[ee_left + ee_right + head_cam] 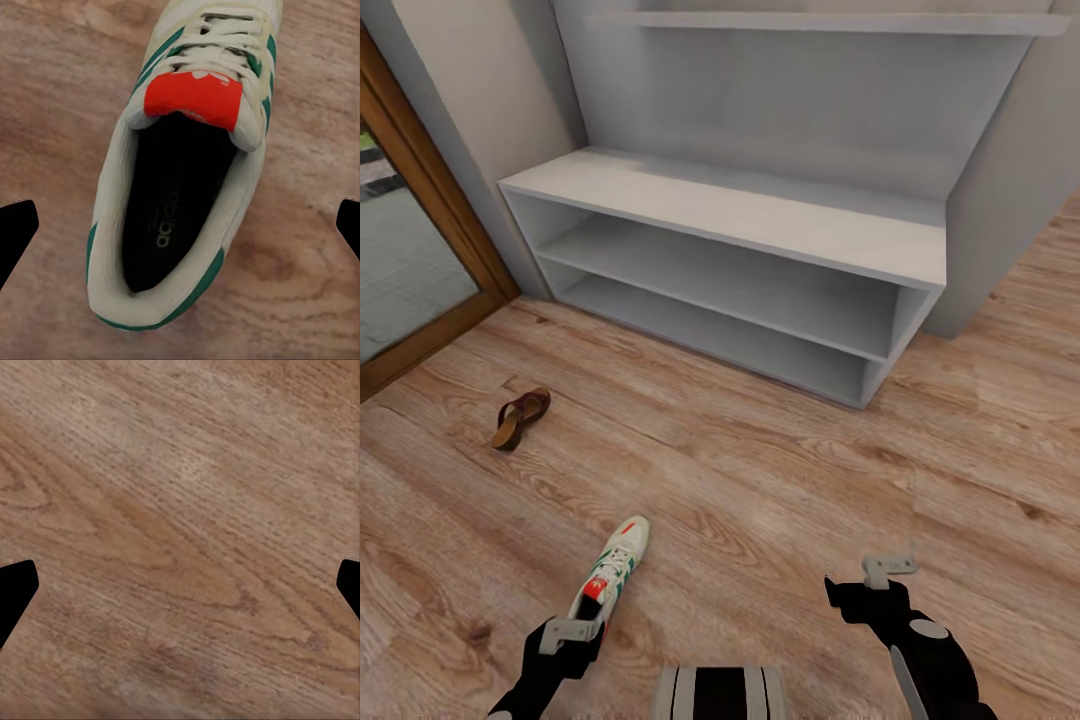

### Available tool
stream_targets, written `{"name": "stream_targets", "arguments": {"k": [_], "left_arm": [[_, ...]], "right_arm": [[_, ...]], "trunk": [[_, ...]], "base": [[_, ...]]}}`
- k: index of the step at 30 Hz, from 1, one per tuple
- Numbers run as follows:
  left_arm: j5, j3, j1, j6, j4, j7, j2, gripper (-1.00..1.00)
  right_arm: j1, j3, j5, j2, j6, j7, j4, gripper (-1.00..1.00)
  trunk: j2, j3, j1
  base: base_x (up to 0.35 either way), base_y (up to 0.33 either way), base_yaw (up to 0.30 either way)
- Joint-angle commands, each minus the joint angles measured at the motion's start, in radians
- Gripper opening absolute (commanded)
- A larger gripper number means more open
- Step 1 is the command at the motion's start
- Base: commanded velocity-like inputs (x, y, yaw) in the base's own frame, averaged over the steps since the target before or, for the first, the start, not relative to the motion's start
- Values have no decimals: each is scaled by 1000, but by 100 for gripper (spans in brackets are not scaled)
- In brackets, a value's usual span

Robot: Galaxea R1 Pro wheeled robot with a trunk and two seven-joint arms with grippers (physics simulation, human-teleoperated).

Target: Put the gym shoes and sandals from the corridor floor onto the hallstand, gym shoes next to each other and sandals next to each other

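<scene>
**On the corridor floor: one sneaker under the left gripper, one sandal off to the side**

On the wooden floor (780,480) in front of the robot, a cream-white sneaker (612,578) lies upright on its sole, toe pointing away toward the shoe rack (760,215). Its green stripes and red tongue patch show clearly. The left gripper (572,632) hangs right at the heel end of this shoe. In the left wrist view the sneaker (180,172) sits between the two dark fingertips (15,232), which stand far apart at the edges of the picture and do not touch it, so this gripper is released and holds nothing. The dark opening of the shoe faces the camera, with the laces beyond it.

A brown sandal (520,417) lies well apart from the sneaker, further to the left and nearer the wooden door frame (430,210). It seems to rest tilted on its side, showing its tan sole edge.

The right gripper (887,568) hovers over bare floor on the right, well away from both shoes. In the right wrist view its fingertips (15,592) are also spread wide over plain wood grain (180,525), so it is released too.

The shoe rack stands against the grey wall ahead, white, with a flat top and two long open shelves. A thin white wall shelf (830,22) hangs above it.
</scene>
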Motion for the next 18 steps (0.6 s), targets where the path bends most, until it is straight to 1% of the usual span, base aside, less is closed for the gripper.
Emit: {"name": "stream_targets", "arguments": {"k": [1, 7, 9, 18], "left_arm": [[-1, 0, 0, -7, 0, -4, 0, 100], [-3, -1, 0, -25, -1, -3, 0, 100], [-3, 2, 0, -52, -2, -2, 0, 100], [-2, 9, 0, -76, -2, -2, 0, 100]], "right_arm": [[0, 0, 2, 0, 5, -1, -1, 100], [0, 0, 2, 0, 5, -1, -1, 100], [0, 0, 2, 0, 5, -1, -1, 100], [0, 2, 2, 0, 5, -1, -1, 100]], "trunk": [[-1, -5, 0], [-2, -28, 3], [-2, -36, 4], [-4, -70, 8]], "base": [[0, 0, 0], [0, 0, 0], [0, 0, 0], [0, 0, 0]]}}
